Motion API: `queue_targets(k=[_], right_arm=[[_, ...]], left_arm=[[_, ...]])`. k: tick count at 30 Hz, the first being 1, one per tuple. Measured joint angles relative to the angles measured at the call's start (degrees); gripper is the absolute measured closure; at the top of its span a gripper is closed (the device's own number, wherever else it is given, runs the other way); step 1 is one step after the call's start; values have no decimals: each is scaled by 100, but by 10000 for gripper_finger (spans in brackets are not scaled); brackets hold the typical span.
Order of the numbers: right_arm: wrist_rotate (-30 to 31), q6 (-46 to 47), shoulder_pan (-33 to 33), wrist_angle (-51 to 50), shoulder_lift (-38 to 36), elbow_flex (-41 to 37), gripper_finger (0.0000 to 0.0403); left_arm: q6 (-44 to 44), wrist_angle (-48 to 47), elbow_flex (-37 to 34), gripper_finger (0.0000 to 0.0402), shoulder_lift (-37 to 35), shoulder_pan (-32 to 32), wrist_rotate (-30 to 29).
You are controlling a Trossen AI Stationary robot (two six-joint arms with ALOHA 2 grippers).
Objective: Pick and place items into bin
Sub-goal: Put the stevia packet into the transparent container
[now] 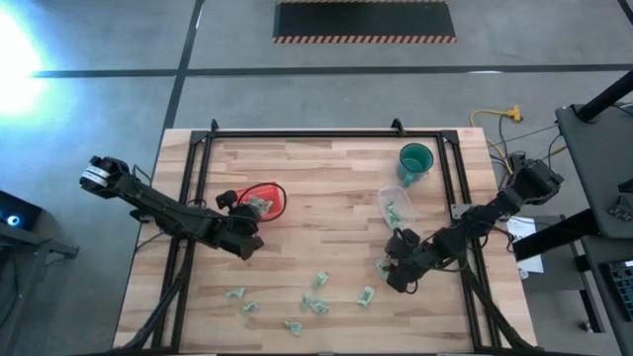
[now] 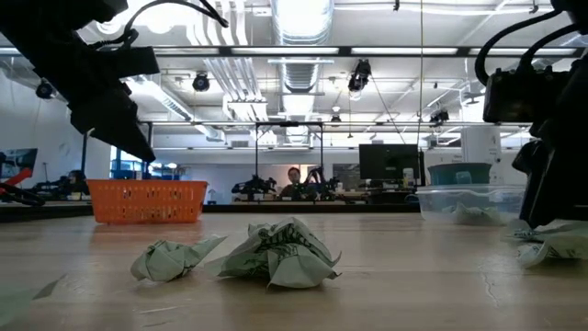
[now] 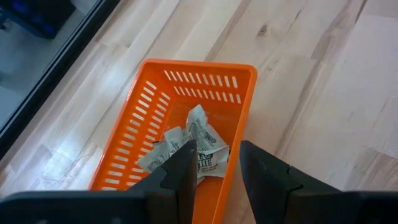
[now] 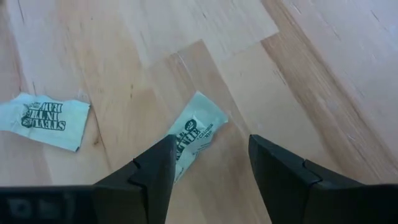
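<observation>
Bright, even light; strong glare blob on grey floor [image 1: 20, 44] upper left in high view. Low view: ceiling strip lights [image 2: 299, 18] blown out, near pale wooden bench [image 2: 294, 308] blurred.

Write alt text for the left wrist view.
The left gripper hangs open over the long rim of an orange slotted basket that holds a few crumpled green-and-white wrappers, with pale wooden table around it.

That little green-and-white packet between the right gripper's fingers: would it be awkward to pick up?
Probably a bit. The packet lies flat on the table, so the right gripper may slide it. It looks thin, creased and paper-like, so likely light and floppy, not breakable.
</observation>
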Motion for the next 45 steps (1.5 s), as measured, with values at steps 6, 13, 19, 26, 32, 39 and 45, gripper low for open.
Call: queue_targets(k=[6,13,19,26,32,39,45], right_arm=[[-3,0,-120,68,150,2,211],[-210,-249,-311,204,387,105,211],[-258,-478,-325,181,400,199,216],[-360,-713,-332,111,398,199,262],[-451,-1162,-332,121,404,226,330],[-658,-1640,-319,139,415,367,392],[-591,-2094,-319,132,413,494,394]], left_arm=[[1,1,0,297,0,-4,4],[3,-2,-2,297,0,-2,34],[5,-3,-2,297,2,-2,48],[5,-5,-2,297,1,-2,52],[5,-5,-2,297,1,2,55],[8,-7,-4,297,0,0,52],[10,-10,-4,297,0,0,50]])
